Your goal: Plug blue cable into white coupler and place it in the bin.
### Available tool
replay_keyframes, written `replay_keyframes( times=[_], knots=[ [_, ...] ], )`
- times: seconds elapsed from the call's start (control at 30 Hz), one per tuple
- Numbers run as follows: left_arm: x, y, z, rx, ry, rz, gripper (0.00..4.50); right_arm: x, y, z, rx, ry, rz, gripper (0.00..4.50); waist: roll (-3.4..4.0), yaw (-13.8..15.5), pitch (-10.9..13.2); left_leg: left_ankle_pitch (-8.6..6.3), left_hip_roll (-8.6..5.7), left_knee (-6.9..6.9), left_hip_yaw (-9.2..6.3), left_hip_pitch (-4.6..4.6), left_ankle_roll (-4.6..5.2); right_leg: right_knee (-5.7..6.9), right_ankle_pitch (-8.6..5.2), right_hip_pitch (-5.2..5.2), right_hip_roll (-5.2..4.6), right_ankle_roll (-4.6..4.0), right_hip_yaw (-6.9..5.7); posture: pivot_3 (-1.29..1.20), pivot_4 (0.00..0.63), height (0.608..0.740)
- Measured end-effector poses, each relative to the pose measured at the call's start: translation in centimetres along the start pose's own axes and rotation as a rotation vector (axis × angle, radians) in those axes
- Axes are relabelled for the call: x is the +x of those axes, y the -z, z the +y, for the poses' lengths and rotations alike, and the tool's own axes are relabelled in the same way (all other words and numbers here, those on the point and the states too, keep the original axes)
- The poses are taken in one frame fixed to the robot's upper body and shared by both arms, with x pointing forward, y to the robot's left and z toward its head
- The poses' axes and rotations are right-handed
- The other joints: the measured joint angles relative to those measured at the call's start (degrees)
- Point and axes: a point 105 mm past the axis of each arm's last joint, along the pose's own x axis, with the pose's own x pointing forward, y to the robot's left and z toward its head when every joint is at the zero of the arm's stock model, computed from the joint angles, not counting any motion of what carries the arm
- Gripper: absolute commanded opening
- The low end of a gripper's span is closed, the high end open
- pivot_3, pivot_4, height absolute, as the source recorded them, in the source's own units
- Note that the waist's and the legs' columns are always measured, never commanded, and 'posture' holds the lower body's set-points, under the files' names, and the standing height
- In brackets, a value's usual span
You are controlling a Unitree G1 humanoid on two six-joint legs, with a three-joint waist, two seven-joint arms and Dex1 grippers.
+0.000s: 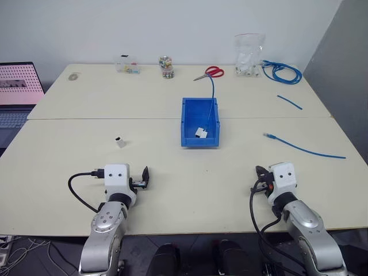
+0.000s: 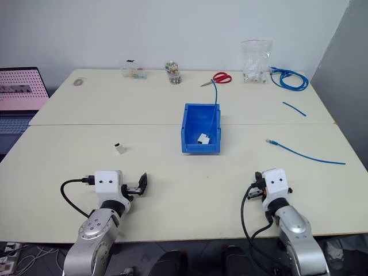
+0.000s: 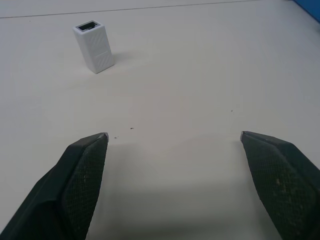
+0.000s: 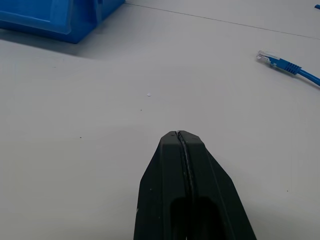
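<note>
Cream surface (image 1: 172,172) against a white wall; scissors (image 1: 210,73), bag (image 1: 249,56), jar (image 1: 167,66) along its far edge. Left gripper (image 3: 174,137) spread wide, right gripper (image 4: 179,134) closed, empty.

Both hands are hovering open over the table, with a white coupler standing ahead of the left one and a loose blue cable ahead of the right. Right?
Not quite: only the left hand is open. The right hand is shut, its fingers pressed together, as the right wrist view shows. The white coupler does stand ahead of the left hand, and the blue cable lies ahead of the right.
</note>
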Motion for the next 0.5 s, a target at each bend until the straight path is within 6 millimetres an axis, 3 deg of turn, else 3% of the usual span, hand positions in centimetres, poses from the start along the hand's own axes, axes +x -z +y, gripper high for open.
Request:
replay_keyframes(
  times=[0.5],
  knots=[
    [-0.44, 0.64, -0.43, -0.034, 0.026, 0.016, 4.46, -0.07, 0.01, -0.49, -0.012, 0.024, 0.001, 0.0, 0.0, 0.0, 0.0, 0.0, 0.0, 0.0, 0.0, 0.0, 0.0, 0.01, -0.01, 0.0, 0.0, -0.01, 0.0, 0.0, 0.15, 0.74]
  ],
)
